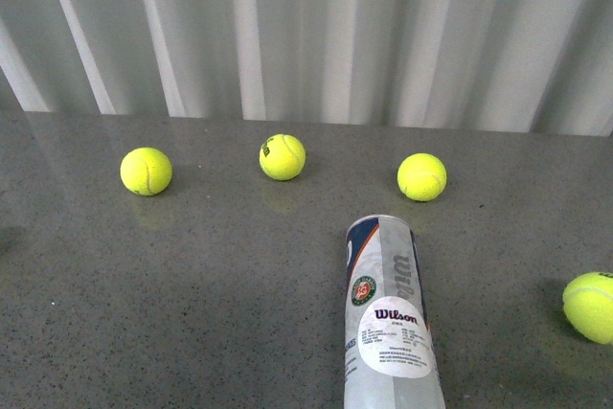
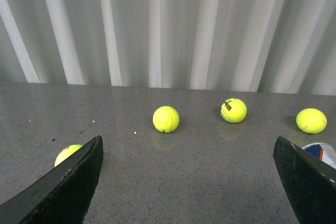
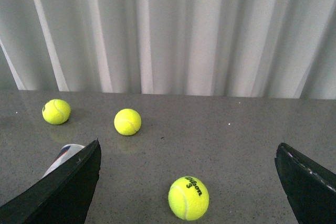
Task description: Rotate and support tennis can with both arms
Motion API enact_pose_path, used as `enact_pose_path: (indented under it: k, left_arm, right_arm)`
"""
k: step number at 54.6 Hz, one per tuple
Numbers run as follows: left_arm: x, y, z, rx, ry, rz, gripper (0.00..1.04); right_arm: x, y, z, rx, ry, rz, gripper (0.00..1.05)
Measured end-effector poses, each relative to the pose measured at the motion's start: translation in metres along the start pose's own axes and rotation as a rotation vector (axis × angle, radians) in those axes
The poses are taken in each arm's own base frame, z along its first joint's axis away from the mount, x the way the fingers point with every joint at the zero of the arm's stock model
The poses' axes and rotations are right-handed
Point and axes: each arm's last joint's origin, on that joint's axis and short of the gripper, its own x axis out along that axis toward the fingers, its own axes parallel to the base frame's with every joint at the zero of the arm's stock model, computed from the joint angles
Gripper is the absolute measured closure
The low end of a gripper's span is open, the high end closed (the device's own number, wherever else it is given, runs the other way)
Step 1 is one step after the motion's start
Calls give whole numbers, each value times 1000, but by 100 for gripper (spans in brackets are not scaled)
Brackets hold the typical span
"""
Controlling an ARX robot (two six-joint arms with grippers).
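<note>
Now lying on its side on the grey table [image 1: 192, 332], the tennis can [image 1: 391, 318] sits between the robot's two arms, touched by neither. Its far end is aimed at the white pleated backdrop [image 1: 306, 26] and its near end runs out of the front view. The left pincer [image 2: 188, 142] is spread wide and holds nothing. Only the blue-and-white tip of the can shows in its wrist view, just outside the finger that faces the other arm, not in the gap between the fingers [image 2: 68, 187]. The right pincer [image 3: 189, 145] is equally wide and equally empty, and here too the tip of the can peeks past the outer edge of the finger on the left arm's side. A yellow ball [image 3: 188, 198] lies near this pincer, in line with its open gap. The can looks to be a light, thin-walled clear plastic tube with a smooth, glossy label, so it is likely slippery, quick to roll on the hard table and apt to buckle under a hard squeeze in the middle. The safer holds are probably across the round body close to each end, where the tube should be stiffest. With one pincer at each end, one arm could turn the can while the other steadies it.
</note>
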Motion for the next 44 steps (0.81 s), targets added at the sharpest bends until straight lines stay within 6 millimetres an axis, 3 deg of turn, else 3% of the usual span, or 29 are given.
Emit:
enact_pose_path:
  k: [44]
  left_arm:
    - [0,0,0,0,0,0,7]
  right_arm:
    - [0,0,0,0,0,0,7]
